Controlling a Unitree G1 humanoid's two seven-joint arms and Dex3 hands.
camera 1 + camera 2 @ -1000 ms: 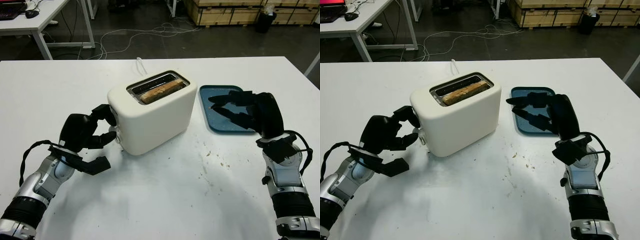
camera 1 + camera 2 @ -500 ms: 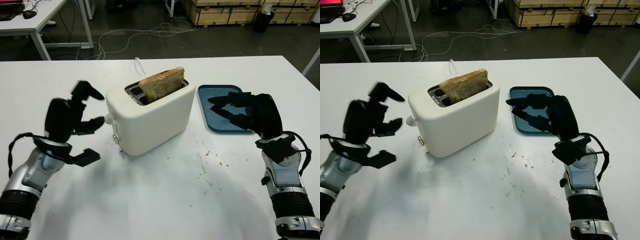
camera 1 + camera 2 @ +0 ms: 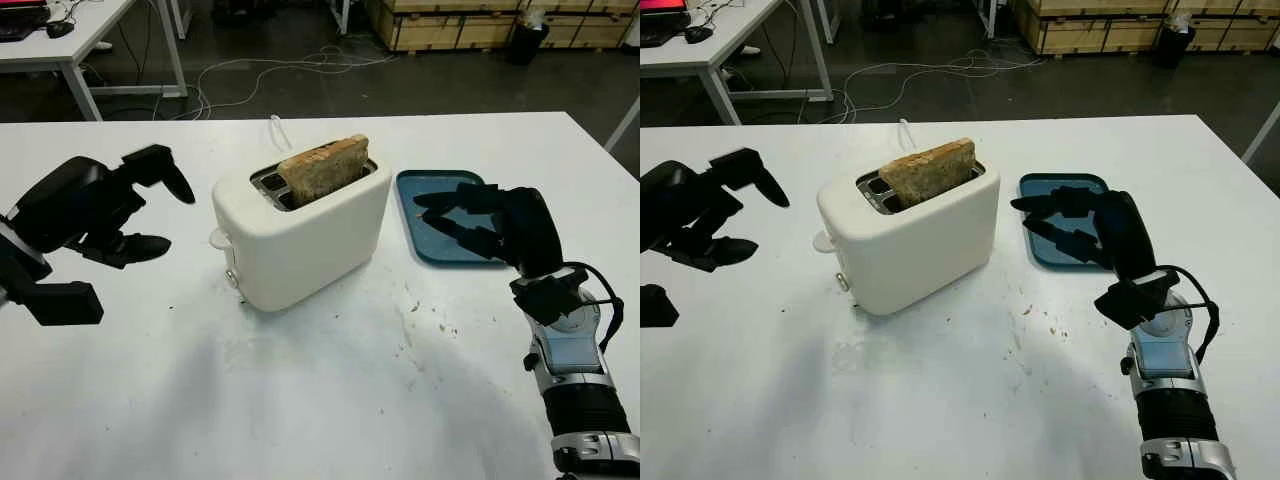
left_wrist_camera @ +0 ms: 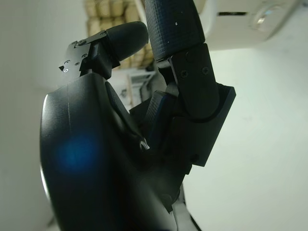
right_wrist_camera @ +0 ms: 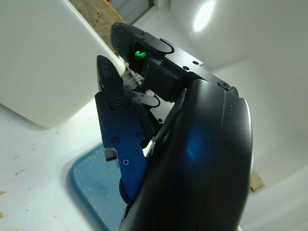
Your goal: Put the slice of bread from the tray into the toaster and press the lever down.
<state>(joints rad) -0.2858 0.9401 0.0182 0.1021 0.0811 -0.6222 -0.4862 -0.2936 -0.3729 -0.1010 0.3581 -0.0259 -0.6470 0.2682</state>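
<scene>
- Right now the slice of bread stands upright in the slot of the toaster, top half poking out, so it sits popped up, not seated.
- Lever is on the toaster's end face, at the 9 o'clock side of the body, sitting high in its track; judged not pressed.
- Left hand hovers above the table at 9 o'clock from the toaster, apart from it, holding nothing, fingers curled and pointing toward the toaster.
- Key relation: lever lies at 3 o'clock from the left hand, a bit lower than the fingertips; this hand is clearly the nearer one.
- Right hand hangs over the tray at 3 o'clock from the toaster, open, nothing in it; the toaster body is between it and the lever.
- Tray holds no bread; just crumbs on the table near it.
- Bread's long axis runs along the slot, roughly 8 to 2 o'clock.
- Likely next: left hand goes in to 3 o'clock, then pushes the lever down.
</scene>
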